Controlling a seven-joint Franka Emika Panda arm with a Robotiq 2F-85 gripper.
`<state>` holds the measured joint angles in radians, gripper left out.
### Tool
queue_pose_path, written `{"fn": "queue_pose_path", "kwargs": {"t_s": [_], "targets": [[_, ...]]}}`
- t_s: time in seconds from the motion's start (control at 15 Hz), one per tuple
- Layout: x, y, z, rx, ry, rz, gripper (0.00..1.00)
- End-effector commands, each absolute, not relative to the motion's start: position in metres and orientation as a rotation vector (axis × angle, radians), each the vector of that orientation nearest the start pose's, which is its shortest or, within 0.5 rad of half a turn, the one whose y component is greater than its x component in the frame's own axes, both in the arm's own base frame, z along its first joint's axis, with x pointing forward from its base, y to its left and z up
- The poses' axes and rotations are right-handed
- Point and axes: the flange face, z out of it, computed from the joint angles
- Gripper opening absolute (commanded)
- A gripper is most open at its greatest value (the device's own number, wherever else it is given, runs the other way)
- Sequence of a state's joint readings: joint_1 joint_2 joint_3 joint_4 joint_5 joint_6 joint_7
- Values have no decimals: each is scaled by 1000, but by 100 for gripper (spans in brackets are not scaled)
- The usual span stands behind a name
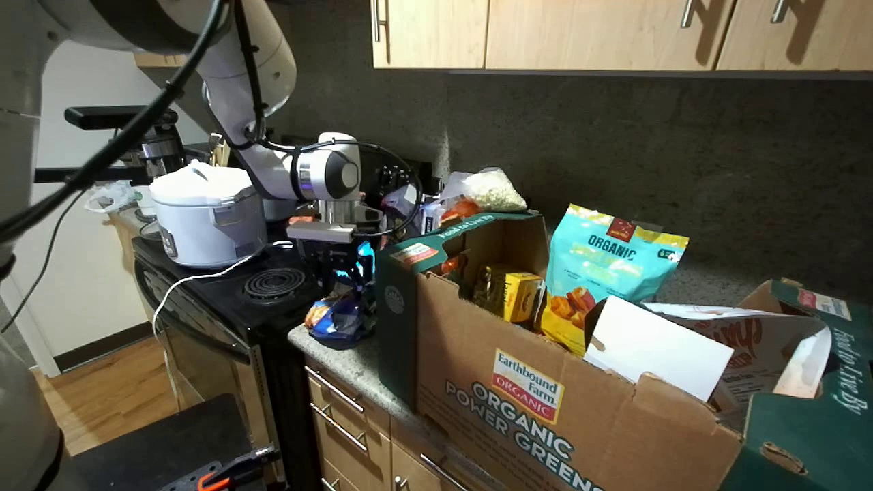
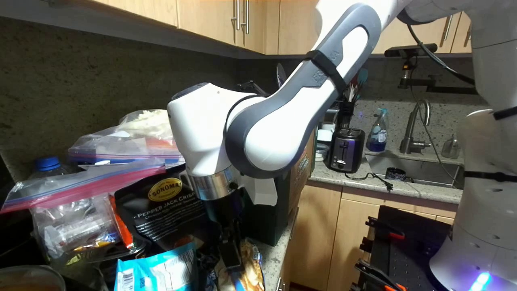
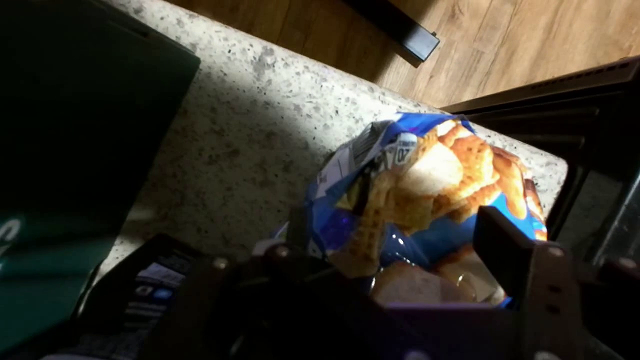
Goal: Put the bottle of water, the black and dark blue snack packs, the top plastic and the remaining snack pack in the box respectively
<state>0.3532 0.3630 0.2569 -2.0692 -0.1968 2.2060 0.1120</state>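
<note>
My gripper (image 3: 395, 230) hangs pointing down over the dark blue snack pack (image 3: 425, 195), its fingers wide apart with the crinkled pack between them. That pack lies at the counter's edge beside the cardboard box (image 1: 477, 354). In an exterior view the black snack pack (image 2: 161, 218) leans just behind the gripper, and a light blue snack pack (image 2: 157, 268) stands in front of it. A bottle with a blue cap (image 2: 47, 163) is partly covered by a clear plastic bag (image 2: 80, 226). Another plastic bag (image 2: 147, 125), holding white pieces, rests on top; which one is the top plastic I cannot tell.
A teal pouch (image 1: 607, 266) and a yellow carton (image 1: 522, 296) are inside the box, whose flaps stick up. The rice cooker (image 1: 204, 218) sits on the black stove (image 1: 198, 300) next to the counter. Cabinets (image 1: 600, 34) hang above.
</note>
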Motion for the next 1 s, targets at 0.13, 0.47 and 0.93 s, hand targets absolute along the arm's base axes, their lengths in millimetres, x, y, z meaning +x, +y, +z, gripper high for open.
{"fn": "queue_pose_path", "kwargs": {"t_s": [0.13,0.47,0.93], "targets": [[469,330,239,-3127,-1034,305,37],[470,336,253,-3141,-1051,357,0],[454,359,304,-3126,-1105,452,0]]}}
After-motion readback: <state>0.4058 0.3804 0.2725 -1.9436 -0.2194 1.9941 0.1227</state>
